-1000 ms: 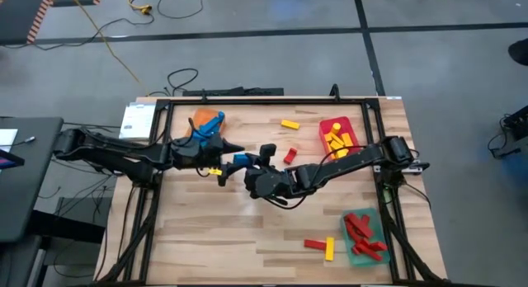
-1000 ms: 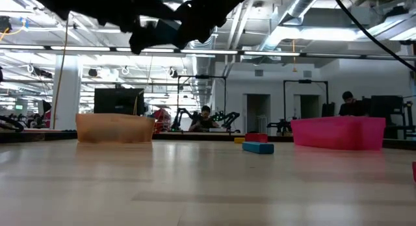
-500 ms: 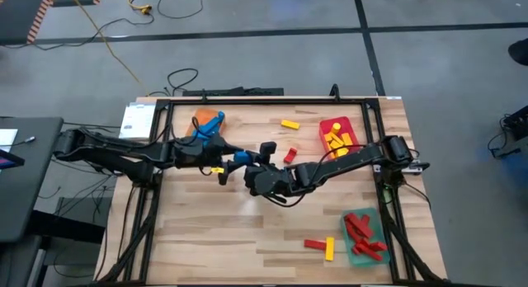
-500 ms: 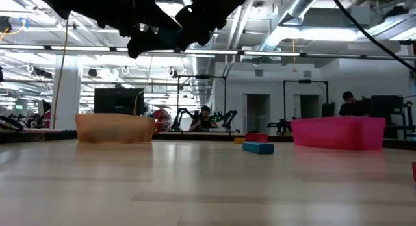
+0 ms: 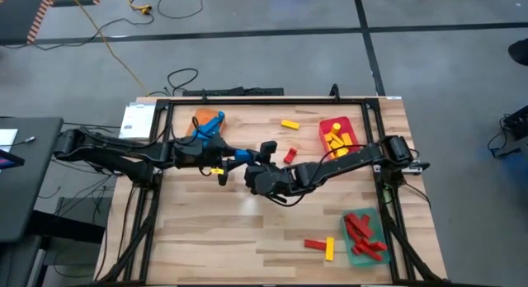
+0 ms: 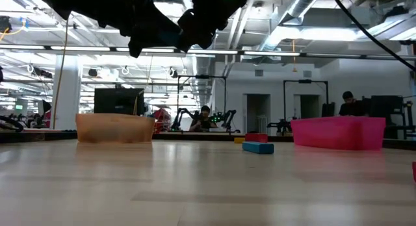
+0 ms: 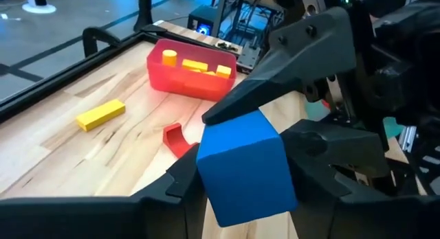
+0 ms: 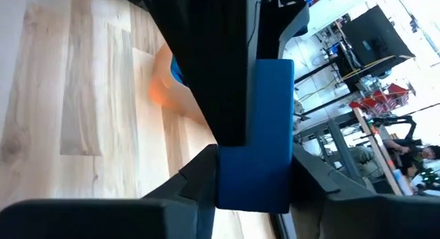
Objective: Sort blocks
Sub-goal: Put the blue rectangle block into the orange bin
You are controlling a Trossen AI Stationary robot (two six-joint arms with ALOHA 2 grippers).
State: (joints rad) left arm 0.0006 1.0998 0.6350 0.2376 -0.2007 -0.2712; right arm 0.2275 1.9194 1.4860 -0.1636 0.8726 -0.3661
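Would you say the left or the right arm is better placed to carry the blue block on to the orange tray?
Left, probably. Both grippers meet on the blue block mid-table; the left gripper reaches from the side where the orange tray sits, close behind it. The right gripper comes from the far side.

Two dark arms met above mid-table, a blue block seen between left gripper and right gripper, orange tray placed behind, red tray filled with yellow blocks, green tray filled with red blocks.
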